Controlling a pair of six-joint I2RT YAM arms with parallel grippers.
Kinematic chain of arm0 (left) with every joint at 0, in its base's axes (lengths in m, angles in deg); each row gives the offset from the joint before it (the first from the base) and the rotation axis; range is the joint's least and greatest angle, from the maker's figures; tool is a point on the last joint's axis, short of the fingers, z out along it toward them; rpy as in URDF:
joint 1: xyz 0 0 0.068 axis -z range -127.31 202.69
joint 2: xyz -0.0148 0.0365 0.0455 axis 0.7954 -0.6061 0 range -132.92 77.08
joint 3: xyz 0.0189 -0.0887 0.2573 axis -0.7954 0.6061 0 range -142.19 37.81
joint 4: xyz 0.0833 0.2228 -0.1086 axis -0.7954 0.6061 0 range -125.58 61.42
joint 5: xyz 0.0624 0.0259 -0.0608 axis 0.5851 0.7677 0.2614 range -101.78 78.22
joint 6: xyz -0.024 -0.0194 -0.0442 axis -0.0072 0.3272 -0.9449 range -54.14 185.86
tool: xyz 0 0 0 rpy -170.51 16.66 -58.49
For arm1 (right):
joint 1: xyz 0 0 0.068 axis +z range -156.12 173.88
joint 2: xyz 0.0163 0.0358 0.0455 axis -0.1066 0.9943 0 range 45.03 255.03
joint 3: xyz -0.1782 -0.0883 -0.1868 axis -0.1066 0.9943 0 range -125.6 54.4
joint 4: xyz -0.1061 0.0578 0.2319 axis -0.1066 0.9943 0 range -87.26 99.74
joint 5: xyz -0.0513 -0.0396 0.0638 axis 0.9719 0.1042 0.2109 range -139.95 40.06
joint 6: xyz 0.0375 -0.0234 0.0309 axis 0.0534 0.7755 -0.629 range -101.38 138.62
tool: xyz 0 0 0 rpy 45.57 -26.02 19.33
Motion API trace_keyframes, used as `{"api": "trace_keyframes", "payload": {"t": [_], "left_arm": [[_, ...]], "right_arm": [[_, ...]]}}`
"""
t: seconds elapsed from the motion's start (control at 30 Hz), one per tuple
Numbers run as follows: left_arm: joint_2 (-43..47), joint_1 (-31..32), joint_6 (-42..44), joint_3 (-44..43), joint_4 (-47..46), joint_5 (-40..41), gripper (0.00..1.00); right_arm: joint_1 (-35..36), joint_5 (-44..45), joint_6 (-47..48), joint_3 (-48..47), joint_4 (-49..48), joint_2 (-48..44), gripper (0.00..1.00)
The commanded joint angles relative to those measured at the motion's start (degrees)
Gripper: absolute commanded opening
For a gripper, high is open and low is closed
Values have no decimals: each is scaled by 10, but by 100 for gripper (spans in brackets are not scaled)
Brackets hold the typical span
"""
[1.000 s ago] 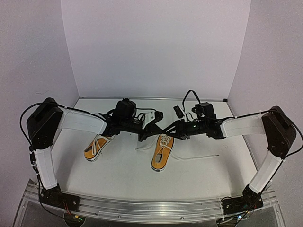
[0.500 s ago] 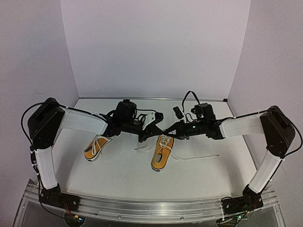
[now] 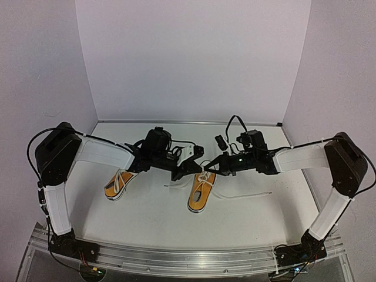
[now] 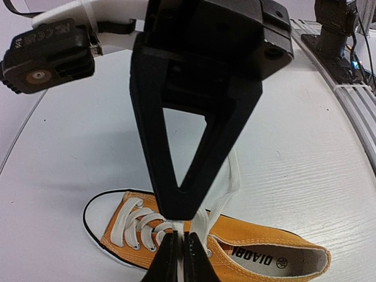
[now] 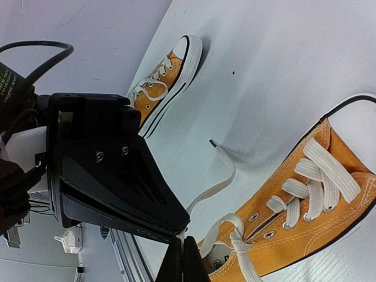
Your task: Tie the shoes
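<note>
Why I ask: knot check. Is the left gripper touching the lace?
Touching. The left wrist view shows the white lace running down into the left gripper, pinched in its shut jaws.

The left tool and right tool meet tip to tip over the centre shoe, obstructing access from above. A loose lace crosses the surface to the right. The second shoe lies beneath the left arm.

Two orange sneakers: the left sneaker and the middle sneaker. Two white laces, one threaded in each: the left lace and the middle lace. Two arms, the left arm and the right arm. Two grippers, the left gripper and the right gripper, two fingers each. One white table, one metal rail
</note>
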Motion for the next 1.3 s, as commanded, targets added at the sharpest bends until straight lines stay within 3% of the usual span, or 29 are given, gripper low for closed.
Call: {"api": "trace_keyframes", "payload": {"t": [0.0, 0.17, 0.33, 0.63, 0.93, 1.27], "left_arm": [[-7, 10, 23, -4, 41, 11, 17], [-1, 12, 9, 3, 18, 53, 50], [-3, 24, -19, 8, -27, 94, 58], [-46, 52, -34, -30, -45, 99, 56], [-54, 55, -32, -39, -37, 107, 29], [-39, 55, -49, -34, -50, 116, 37]], "right_arm": [[-3, 39, 22, -4, 23, -45, 0], [-3, 55, 38, -7, 60, -52, 0], [-3, 64, 44, -5, 79, -56, 0], [-2, 65, 48, -9, 90, -65, 0], [-3, 63, 49, -13, 94, -66, 0], [-3, 59, 50, -14, 96, -67, 0]]}}
